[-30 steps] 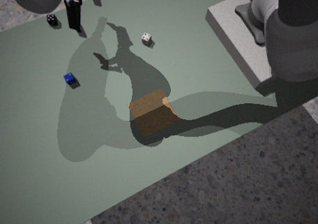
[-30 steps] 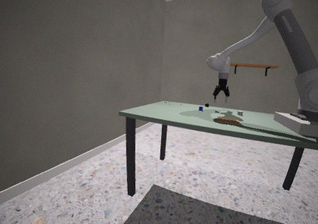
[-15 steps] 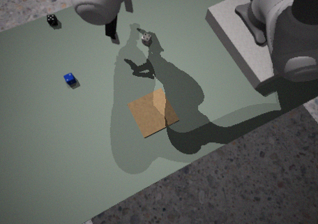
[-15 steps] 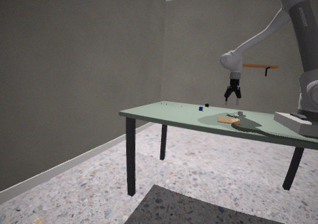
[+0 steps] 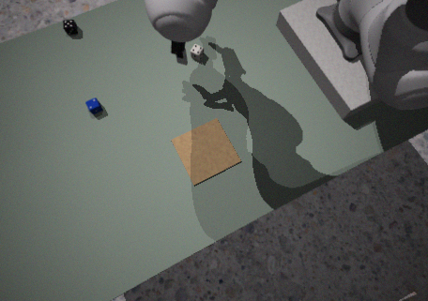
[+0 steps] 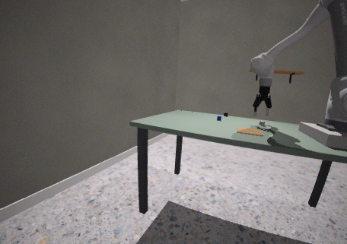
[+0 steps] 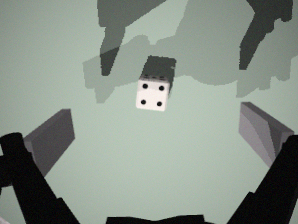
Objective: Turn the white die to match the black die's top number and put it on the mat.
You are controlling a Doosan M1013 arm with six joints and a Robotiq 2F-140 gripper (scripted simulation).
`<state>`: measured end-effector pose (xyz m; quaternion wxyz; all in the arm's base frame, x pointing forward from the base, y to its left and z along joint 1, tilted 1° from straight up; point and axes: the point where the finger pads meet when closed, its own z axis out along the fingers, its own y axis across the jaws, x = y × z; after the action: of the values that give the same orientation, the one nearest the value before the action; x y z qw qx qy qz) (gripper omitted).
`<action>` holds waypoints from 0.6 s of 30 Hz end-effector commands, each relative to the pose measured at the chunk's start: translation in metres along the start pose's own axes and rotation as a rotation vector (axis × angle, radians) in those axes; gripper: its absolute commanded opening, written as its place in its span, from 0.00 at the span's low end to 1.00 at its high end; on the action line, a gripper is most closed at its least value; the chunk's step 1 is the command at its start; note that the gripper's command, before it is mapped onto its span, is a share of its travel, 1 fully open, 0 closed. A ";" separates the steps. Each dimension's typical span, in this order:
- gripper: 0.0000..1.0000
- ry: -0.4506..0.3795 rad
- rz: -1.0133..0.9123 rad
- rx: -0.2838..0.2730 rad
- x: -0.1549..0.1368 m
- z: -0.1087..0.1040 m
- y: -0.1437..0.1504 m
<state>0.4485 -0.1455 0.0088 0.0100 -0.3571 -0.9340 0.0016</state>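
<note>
The white die (image 5: 196, 50) (image 6: 262, 123) (image 7: 153, 95) sits flat on the table, off the mat, with the number 4 on top. My gripper (image 6: 262, 112) (image 7: 155, 120) is open and empty, pointing down low above the table near the white die. In the wrist view the die lies between the fingers' lines, a little beyond the tips. The black die (image 5: 69, 26) (image 6: 226, 114) lies near the table's far edge; its top appears to show 5. The blue die (image 5: 94, 106) (image 6: 219, 118) sits flat; its top number is hard to read. The orange-brown mat (image 5: 206, 151) (image 6: 249, 131) bears nothing.
The pale base block (image 5: 324, 65) (image 6: 316, 134) under the arm stands on the green table (image 5: 141, 205) (image 6: 198, 125), to the right of the white die and mat. A shelf (image 6: 289, 72) hangs on the wall behind. The arm's shadow falls across the table beside the white die.
</note>
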 end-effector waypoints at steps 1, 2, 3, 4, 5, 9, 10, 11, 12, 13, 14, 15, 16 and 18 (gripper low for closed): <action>1.00 -0.007 -0.002 0.002 0.008 0.000 -0.001; 1.00 -0.007 -0.002 0.002 0.010 0.000 -0.001; 1.00 -0.007 -0.002 0.002 0.012 0.000 -0.001; 1.00 -0.007 -0.002 0.002 0.013 0.000 -0.002; 1.00 -0.007 -0.002 0.002 0.014 0.000 -0.002; 1.00 -0.007 -0.002 0.002 0.015 0.000 -0.002; 1.00 -0.007 -0.002 0.002 0.015 0.000 -0.002; 1.00 -0.007 -0.002 0.002 0.015 0.000 -0.002; 1.00 -0.007 -0.002 0.002 0.015 0.000 -0.002; 1.00 -0.007 -0.002 0.002 0.015 0.000 -0.002; 1.00 -0.007 -0.002 0.002 0.015 0.000 -0.002; 1.00 -0.007 -0.002 0.002 0.015 0.000 -0.002; 1.00 -0.007 -0.002 0.002 0.015 0.000 -0.002; 1.00 -0.007 -0.002 0.002 0.015 0.000 -0.002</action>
<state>0.4378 -0.1374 0.0094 0.0097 -0.3575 -0.9339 0.0017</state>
